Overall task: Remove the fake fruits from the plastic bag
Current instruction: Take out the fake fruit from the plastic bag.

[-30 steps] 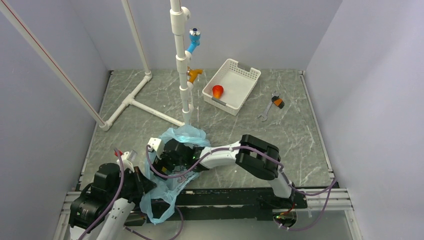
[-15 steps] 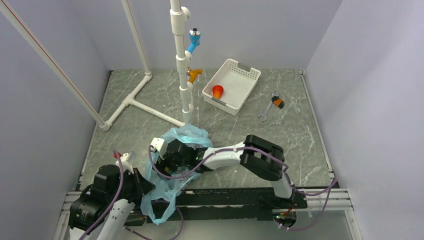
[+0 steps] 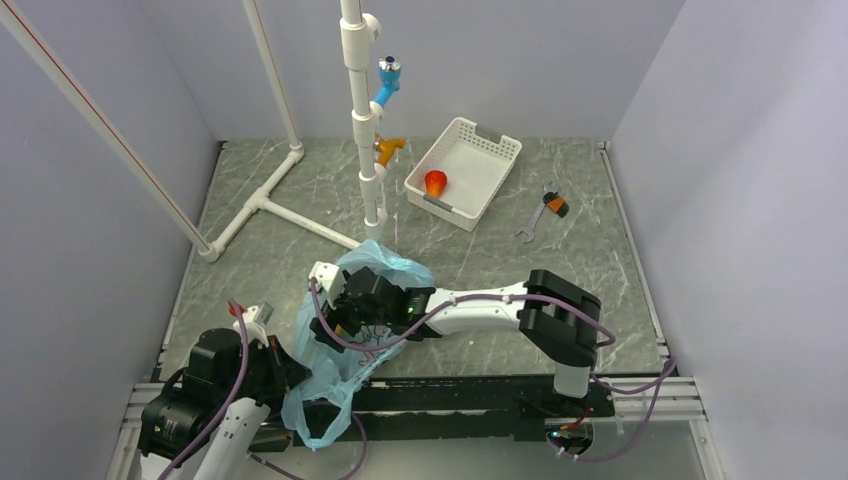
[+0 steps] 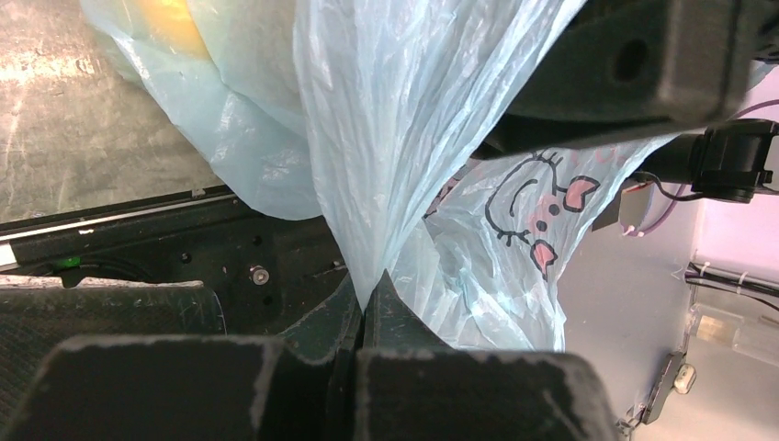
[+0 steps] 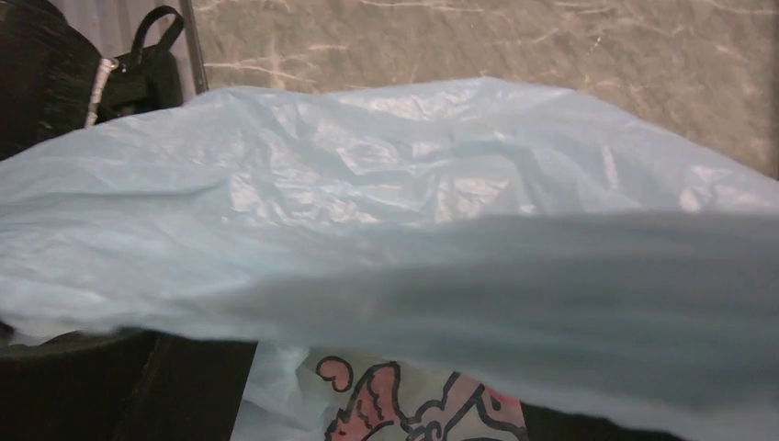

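The left pincer (image 4: 367, 292) is shut tight on a fold of the plastic bag (image 4: 386, 110). It holds the bag up at the near edge of the table (image 3: 600, 260). The right pincer (image 3: 352, 306) is poked into the bag's mouth. The bag covers its fingertips, but the fingers are nearly wide open.

The bag is thin, crinkly and light blue, and you can see through it a little. It has cartoon drawings on it, with black lines and pink spots. It hangs loose from the left pincer and bunches up around the right one. In the right wrist view it fills almost the whole picture.

A yellow-orange fruit (image 4: 170, 18) shows through the bag at the top of the left wrist view. A red-orange fruit (image 3: 435, 183) sits in the white basket (image 3: 470, 165), far from the bag.
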`<state>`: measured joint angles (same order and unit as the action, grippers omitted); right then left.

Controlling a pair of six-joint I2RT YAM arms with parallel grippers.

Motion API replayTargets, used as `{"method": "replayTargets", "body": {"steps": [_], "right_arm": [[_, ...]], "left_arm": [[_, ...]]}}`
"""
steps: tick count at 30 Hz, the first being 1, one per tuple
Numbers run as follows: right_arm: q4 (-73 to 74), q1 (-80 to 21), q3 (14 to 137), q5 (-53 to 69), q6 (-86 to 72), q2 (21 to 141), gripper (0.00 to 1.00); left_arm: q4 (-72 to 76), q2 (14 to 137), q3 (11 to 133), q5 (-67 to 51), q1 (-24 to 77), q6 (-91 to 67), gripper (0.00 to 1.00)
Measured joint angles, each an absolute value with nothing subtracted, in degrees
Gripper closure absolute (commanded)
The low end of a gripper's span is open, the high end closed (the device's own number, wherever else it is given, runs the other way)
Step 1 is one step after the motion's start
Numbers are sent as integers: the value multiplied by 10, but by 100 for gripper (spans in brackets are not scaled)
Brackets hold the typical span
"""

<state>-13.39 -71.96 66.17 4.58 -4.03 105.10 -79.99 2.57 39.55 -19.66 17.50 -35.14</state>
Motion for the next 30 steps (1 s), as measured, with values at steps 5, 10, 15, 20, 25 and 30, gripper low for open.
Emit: {"method": "replayTargets", "body": {"steps": [5,10,15,20,25,30], "right_arm": [[-128,-715,677,44,-33,1083,20],[-125,-714,683,50,-32,1112,18],[-126,-714,688,61,-34,1142,23],[-129,-714,691,63,-37,1157,46],[-124,-714,691,54,-41,1149,59],[-107,-714,657,34,-42,1083,70]], "left_arm": [[-800,22,395,-198,175,-352,100],[-800,18,395,-198,175,-351,100],[-800,18,395,-199,175,-351,100],[-800,18,395,-199,175,-351,100],[-800,18,395,-199,175,-351,100],[-795,18,385,-199,175,-352,100]]}}
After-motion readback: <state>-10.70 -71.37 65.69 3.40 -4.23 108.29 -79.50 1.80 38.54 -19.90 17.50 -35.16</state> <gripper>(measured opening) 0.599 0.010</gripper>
